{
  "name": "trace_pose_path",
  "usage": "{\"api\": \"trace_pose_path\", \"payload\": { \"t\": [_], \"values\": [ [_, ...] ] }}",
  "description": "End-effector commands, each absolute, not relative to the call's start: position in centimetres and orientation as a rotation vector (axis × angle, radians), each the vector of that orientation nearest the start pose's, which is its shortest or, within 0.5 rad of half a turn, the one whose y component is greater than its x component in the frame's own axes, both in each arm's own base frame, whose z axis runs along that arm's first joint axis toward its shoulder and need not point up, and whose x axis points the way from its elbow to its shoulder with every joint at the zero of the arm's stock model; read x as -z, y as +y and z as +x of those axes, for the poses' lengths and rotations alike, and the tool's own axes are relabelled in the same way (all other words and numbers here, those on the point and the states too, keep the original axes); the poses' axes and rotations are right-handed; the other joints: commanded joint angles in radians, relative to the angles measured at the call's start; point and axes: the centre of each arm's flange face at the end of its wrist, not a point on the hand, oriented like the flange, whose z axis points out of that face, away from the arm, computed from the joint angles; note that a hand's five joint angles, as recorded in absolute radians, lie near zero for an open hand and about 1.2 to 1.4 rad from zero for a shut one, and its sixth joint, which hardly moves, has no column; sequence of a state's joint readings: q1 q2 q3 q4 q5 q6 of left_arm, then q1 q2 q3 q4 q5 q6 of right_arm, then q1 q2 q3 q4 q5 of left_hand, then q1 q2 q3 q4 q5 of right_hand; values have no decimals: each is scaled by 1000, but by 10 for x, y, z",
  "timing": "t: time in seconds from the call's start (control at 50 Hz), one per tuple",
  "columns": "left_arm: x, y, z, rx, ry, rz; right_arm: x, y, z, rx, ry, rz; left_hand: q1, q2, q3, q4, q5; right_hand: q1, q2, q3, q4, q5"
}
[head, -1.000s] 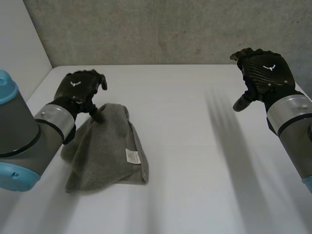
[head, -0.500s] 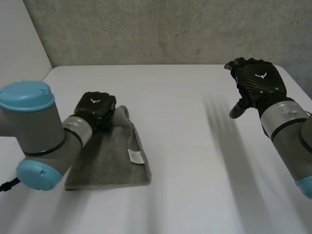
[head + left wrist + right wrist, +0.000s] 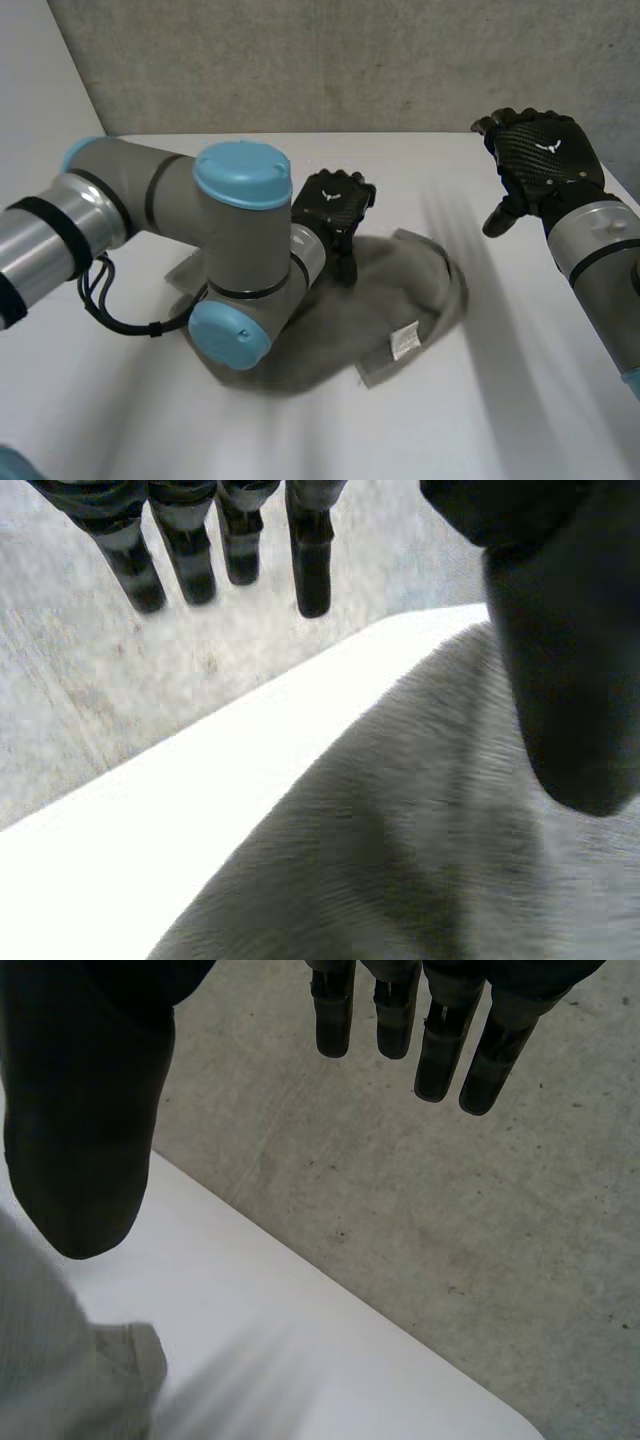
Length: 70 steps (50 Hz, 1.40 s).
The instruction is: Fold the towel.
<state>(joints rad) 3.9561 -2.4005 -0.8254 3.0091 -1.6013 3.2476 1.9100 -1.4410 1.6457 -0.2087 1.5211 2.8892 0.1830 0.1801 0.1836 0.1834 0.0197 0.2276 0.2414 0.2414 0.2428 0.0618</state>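
Two black hands over a white table (image 3: 520, 400), head view. The grey towel (image 3: 410, 280) lies rumpled near the table's middle, with its white label (image 3: 405, 340) facing up near the edge at 4 o'clock. The left arm (image 3: 240, 240) reaches across from 9 o'clock and covers the towel's part on that side. The left hand (image 3: 335, 205) is over the towel's 12 o'clock part; in the left wrist view its fingers (image 3: 312, 570) are straight and spread from the thumb, with no cloth pinched, and the towel is under the palm. The right hand (image 3: 540, 155) is raised well apart at the towel's 2 o'clock, before the concrete wall (image 3: 300, 60), fingers (image 3: 440, 1050) straight, empty.
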Motion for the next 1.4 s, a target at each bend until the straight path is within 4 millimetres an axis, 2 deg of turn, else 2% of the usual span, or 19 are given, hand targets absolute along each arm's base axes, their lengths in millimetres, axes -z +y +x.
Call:
{"api": "trace_pose_path", "payload": {
  "t": [0.02, 0.04, 0.06, 0.08, 0.12, 0.14, 0.18, 0.2, 0.22, 0.24, 0.3, 0.34, 0.44, 0.56, 0.68, 0.78, 0.88, 1.12, 1.4],
  "values": [
    [-218, -250, -385, 2111, 2557, 1056, -258, -261, 241, 2175, 2049, -879, -2, 1, -2, -2, -13, -53, -67, -67, -68, -62],
    [-218, -250, -385, 2112, 2557, 1056, -258, -261, 241, 2175, 2048, -880, -2, 1, -2, -2, -13, -53, -67, -67, -68, -62],
    [-227, -252, -372, 2114, 2553, 1017, -256, -258, 243, 2164, 2045, -934, 1, 4, 1, 1, -10, -53, -67, -67, -68, -62],
    [-227, -252, -371, 2114, 2553, 1016, -256, -258, 243, 2164, 2045, -934, 1, 4, 1, 1, -10, -53, -67, -67, -68, -62],
    [-243, -253, -345, 2128, 2538, 946, -253, -247, 246, 2095, 2047, -1061, 13, 16, 12, 12, 2, -53, -67, -67, -68, -62],
    [-243, -253, -345, 2128, 2538, 946, -253, -247, 246, 2095, 2047, -1062, 13, 16, 12, 12, 2, -53, -67, -67, -68, -62],
    [-254, -248, -326, 2150, 2516, 901, -249, -229, 251, 1977, 2041, -1201, 39, 42, 39, 39, 28, -53, -67, -67, -68, -62],
    [-254, -248, -326, 2150, 2516, 901, -249, -229, 251, 1976, 2041, -1202, 39, 42, 39, 39, 28, -53, -67, -67, -68, -62],
    [-253, -241, -319, 2131, 2522, 905, -247, -216, 256, 1908, 2022, -1279, 71, 74, 71, 71, 60, -53, -67, -67, -68, -62],
    [-249, -233, -313, 2098, 2533, 933, -244, -203, 260, 1836, 2006, -1358, 130, 133, 129, 129, 119, -53, -67, -67, -68, -62],
    [-246, -222, -307, 2065, 2534, 980, -239, -191, 262, 1767, 1997, -1439, 180, 183, 180, 180, 169, -53, -67, -67, -68, -62],
    [-238, -201, -294, 1984, 2477, 1148, -231, -174, 262, 1663, 1997, -1581, 230, 233, 229, 230, 219, -53, -67, -67, -68, -62],
    [-210, -183, -266, 1780, 2342, 1387, -220, -162, 259, 1574, 1999, -1687, 274, 277, 274, 274, 263, 19, 5, 5, 4, 10],
    [-183, -174, -245, 1607, 2281, 1502, -205, -152, 261, 1501, 1996, -1714, 359, 362, 358, 359, 348, 74, 61, 61, 59, 66],
    [-173, -177, -242, 1614, 2286, 1487, -184, -154, 272, 1484, 1966, -1734, 377, 380, 376, 376, 366, 119, 105, 105, 103, 110],
    [-159, -198, -234, 1637, 2282, 1405, -161, -164, 281, 1530, 1940, -1734, 374, 377, 373, 374, 363, 154, 140, 140, 138, 145],
    [-146, -206, -236, 1625, 2287, 1414, -144, -167, 285, 1499, 1944, -1745, 368, 371, 368, 368, 357, 236, 222, 222, 221, 227],
    [-129, -218, -232, 1575, 2345, 1408, -129, -176, 291, 1490, 1948, -1746, 371, 374, 370, 371, 360, 380, 366, 366, 365, 371],
    [-114, -222, -235, 1536, 2382, 1437, -124, -196, 294, 1658, 1986, -1683, 377, 380, 376, 376, 366, 700, 686, 686, 684, 691]
  ]
}}
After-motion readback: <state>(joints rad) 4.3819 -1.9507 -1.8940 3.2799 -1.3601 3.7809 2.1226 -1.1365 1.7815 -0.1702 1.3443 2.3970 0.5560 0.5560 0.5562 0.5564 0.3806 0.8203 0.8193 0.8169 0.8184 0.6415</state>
